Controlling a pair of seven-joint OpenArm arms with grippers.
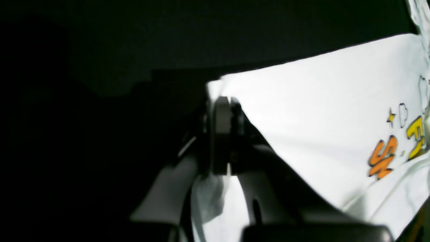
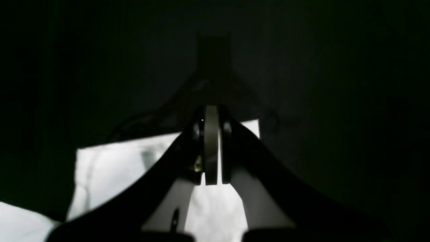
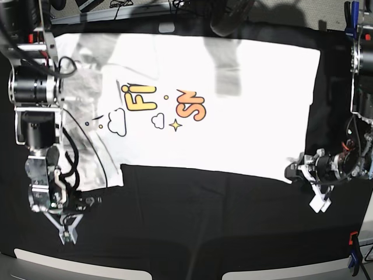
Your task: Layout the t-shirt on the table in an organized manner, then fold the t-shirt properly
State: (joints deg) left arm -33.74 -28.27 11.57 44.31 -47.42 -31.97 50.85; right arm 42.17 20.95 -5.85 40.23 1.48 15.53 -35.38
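The white t-shirt (image 3: 245, 128) lies spread front-up on the black table (image 3: 204, 221), its lettering and clouds toward the base view's left. My left gripper (image 3: 292, 171) is at the shirt's near right hem corner. In the left wrist view the left gripper (image 1: 223, 101) is shut on that corner of the t-shirt (image 1: 319, 101). My right gripper (image 3: 67, 236) is shut beside the sleeve at the left. In the right wrist view the right gripper (image 2: 211, 112) has its tips over black cloth, just past the edge of the t-shirt (image 2: 111, 161). No fabric shows between them.
A blue clamp (image 3: 349, 11) sits at the far right table edge, and a red and blue one (image 3: 352, 256) at the near right. Cables lie beyond the far edge. Arm shadows fall across the shirt's far part.
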